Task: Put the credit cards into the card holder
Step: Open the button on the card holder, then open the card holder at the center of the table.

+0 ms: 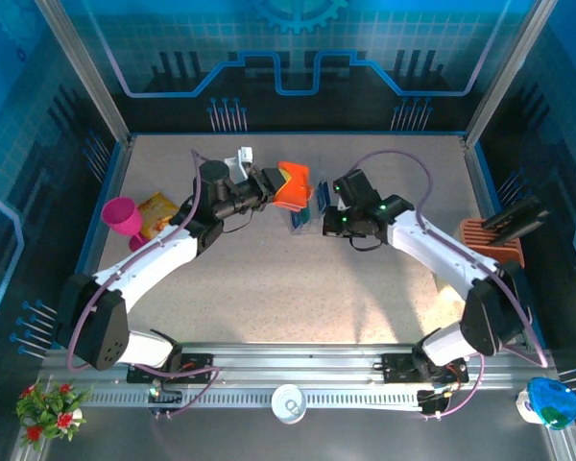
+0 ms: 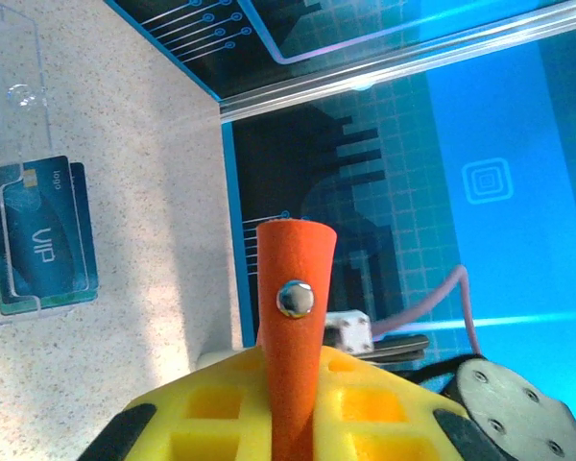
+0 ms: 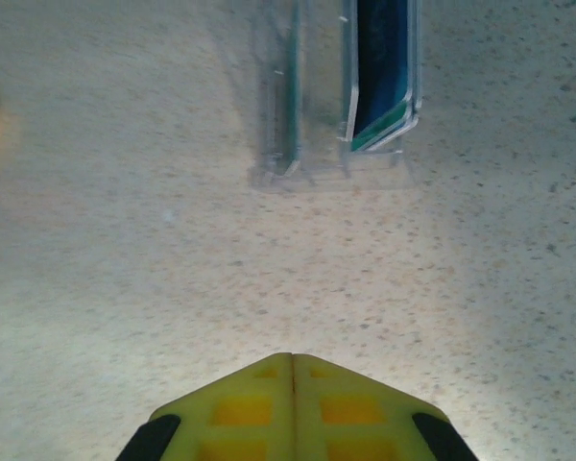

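Note:
My left gripper [image 1: 271,185] is shut on the card holder [image 1: 293,182], an orange wallet held up above the back middle of the table. In the left wrist view its snap tab [image 2: 296,298] stands pinched between my yellow fingers [image 2: 211,413]. The credit cards [image 1: 300,215], blue and teal, stand in a clear slotted rack just below the wallet. The left wrist view has them [image 2: 40,235] at far left. My right gripper [image 1: 329,225] hovers beside the rack, shut with nothing in it [image 3: 293,358]. Ahead of it stand blue cards [image 3: 379,67] and one teal card [image 3: 290,86] in the slots.
A pink goblet [image 1: 123,217] and a yellow snack bag [image 1: 158,213] sit at the left. A brown slotted stand [image 1: 490,240] is by the right wall. A white cup [image 1: 289,401], flowers [image 1: 48,408] and a blue object [image 1: 552,403] lie on the near rail.

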You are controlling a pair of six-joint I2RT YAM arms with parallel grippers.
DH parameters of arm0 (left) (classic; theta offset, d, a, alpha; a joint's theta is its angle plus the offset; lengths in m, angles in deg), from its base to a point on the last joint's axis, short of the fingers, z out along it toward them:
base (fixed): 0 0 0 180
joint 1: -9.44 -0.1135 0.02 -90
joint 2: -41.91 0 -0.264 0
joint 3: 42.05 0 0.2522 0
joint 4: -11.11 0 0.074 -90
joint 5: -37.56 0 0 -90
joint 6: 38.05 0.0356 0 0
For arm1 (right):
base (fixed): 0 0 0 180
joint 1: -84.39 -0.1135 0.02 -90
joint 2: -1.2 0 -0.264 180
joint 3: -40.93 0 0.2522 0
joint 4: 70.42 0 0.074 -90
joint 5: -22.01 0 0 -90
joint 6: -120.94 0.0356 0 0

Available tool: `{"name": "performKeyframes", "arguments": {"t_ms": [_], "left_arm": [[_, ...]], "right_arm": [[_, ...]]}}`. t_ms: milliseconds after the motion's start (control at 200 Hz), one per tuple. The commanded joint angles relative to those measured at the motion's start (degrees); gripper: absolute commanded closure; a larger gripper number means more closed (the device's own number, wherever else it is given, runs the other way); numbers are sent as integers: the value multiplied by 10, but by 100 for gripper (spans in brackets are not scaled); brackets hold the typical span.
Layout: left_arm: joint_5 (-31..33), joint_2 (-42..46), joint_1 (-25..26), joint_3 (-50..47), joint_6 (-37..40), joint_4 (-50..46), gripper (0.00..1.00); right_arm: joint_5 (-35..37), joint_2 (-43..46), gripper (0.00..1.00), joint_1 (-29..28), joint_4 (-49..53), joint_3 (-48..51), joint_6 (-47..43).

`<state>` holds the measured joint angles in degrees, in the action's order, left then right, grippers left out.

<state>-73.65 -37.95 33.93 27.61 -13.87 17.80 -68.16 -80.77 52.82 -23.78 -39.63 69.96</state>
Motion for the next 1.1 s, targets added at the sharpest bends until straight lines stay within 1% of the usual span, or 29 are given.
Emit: {"name": "performKeyframes", "arguments": {"t_ms": [0,75,170,235,350,535,650,745,931,1096], "left_arm": [[19,11,-2,14,-40,48,97],[28,7,-2,12,-60,61,97],[33,0,-2,10,-85,81,98],[36,-6,-2,5,-104,100,98],[38,-14,-3,-2,-126,127,99],[40,-15,-2,-3,-129,131,100],[43,-12,-2,-6,-130,131,99],[47,-9,-2,-10,-132,130,100],[54,-11,-2,-14,-142,142,100],[55,-15,-2,-11,-145,147,100]], "right_arm": [[-85,62,82,34,-38,19,34],[-135,92,65,53,-83,30,57],[-169,104,52,63,-124,18,83],[-189,96,47,63,-152,3,103],[-199,70,42,58,-201,-28,131],[-204,26,41,50,-230,-82,143],[-197,11,42,49,-236,-94,149],[-195,4,45,53,-267,-74,167],[-195,10,59,69,-350,0,216],[-193,25,63,76,-381,44,234]]}}
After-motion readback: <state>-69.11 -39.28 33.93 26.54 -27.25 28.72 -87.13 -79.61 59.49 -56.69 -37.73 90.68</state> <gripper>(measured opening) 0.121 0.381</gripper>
